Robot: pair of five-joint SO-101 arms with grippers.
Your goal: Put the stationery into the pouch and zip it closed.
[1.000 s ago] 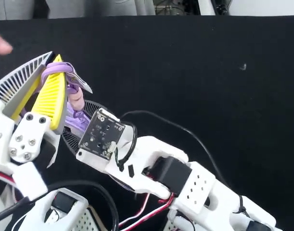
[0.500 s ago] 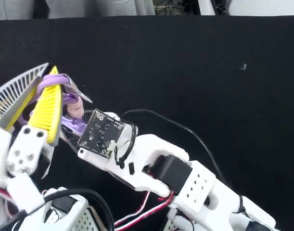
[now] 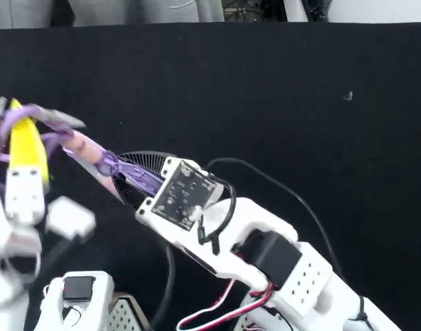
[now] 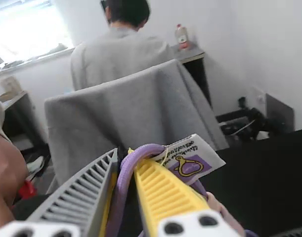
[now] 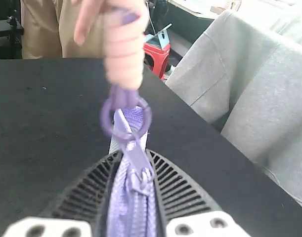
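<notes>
Purple fabric pouch (image 5: 130, 217) is pinched at its zip end between the black ribbed fingers (image 5: 84, 200) of the right tool (image 5: 134, 154), and it is held up above the black bench (image 3: 286, 103). A purple zip pull (image 5: 137, 167) leads out of the tool to a purple plastic ring (image 5: 125, 116), which carries a peach-pink ribbed charm (image 5: 123, 47). Farther out, a purple cord loop (image 4: 143, 150) runs into the left tool (image 4: 124, 155), whose yellow finger (image 4: 160, 190) and grey ribbed finger (image 4: 74, 200) are pressed together on it. A white-and-purple paper tag (image 4: 190, 159) hangs beside the fingertips.
</notes>
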